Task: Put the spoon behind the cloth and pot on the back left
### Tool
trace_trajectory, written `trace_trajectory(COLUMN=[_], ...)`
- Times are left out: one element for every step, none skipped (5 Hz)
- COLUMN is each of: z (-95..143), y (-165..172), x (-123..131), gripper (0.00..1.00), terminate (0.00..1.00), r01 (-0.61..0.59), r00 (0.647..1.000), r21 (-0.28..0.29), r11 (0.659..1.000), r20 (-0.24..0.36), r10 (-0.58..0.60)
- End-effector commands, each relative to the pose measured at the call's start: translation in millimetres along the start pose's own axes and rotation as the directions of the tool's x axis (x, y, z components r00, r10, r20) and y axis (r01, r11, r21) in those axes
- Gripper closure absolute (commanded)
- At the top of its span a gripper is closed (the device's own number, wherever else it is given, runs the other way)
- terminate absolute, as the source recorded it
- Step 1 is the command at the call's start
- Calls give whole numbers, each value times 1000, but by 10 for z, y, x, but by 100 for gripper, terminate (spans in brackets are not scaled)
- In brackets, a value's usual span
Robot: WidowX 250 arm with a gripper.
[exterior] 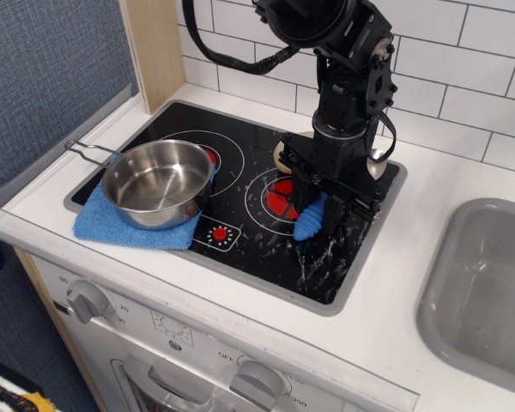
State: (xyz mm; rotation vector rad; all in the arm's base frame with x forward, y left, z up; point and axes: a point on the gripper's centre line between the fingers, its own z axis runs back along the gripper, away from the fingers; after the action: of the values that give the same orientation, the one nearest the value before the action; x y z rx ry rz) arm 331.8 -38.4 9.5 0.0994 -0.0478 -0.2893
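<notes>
While the pot [157,183] sits empty, the gripper [320,204] clasps the spoon [311,219].

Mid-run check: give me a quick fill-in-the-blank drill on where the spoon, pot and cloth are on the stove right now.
1. The pot sits on top of the ____.
2. The spoon has a handle coloured ____.
3. The gripper is over the stove's front ____ burner.
4. The light-blue cloth lies at the stove's front ____ corner.

Missing words: cloth; blue; right; left
</notes>
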Motion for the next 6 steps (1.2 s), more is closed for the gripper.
trace_trajectory(z=[760, 1120, 1073, 922, 813, 736], y=[-155, 77, 522, 958, 1397, 1694], x=[174, 131, -15, -213, -351, -422], gripper=[100, 100, 100, 100, 100, 100], terminate=[0, 0, 0, 0, 0, 0], r01=[127, 89, -5, -78, -139, -168], r00=[983, 980, 990, 993, 988, 985], r21=[-116, -84, -32, 28, 58, 85], r11=[985, 993, 999, 997, 989, 982], r20=[145, 187, 144, 90, 78, 51], r10=[-110, -72, 10, 76, 134, 164])
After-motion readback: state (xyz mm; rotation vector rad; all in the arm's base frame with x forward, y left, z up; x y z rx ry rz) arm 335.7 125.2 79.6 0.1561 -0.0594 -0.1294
